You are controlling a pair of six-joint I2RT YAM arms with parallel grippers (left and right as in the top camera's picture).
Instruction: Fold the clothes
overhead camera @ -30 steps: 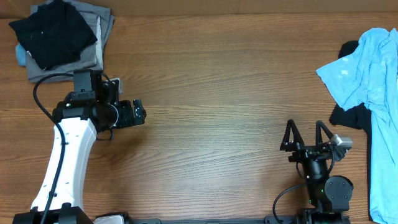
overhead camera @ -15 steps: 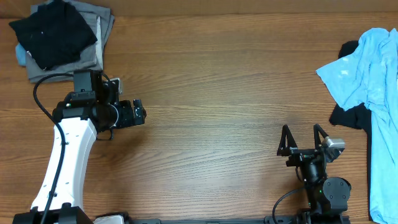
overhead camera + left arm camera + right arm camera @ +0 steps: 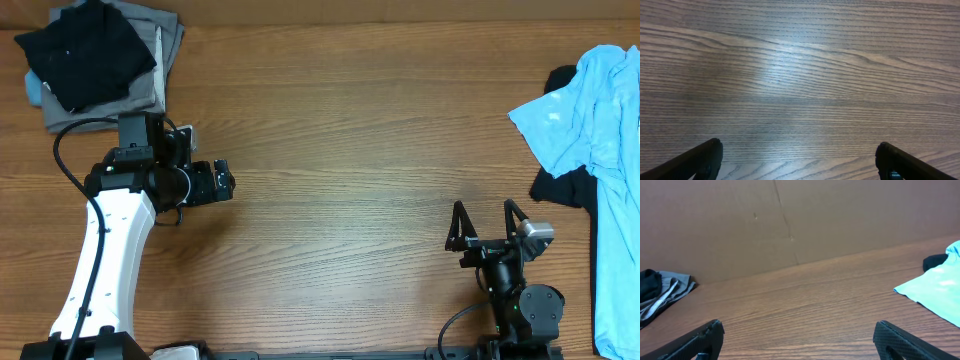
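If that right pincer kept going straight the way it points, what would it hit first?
Probably nothing nearby: the right pincer faces bare table, the light blue shirt off to its right. The brown back wall looks first in line, though depth is unclear.

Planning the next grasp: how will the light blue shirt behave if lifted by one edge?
Likely floppy: the light blue shirt lies crumpled in soft folds, so it should drape and sag. Probably light, thin fabric. It may drag the black garment partly under it.
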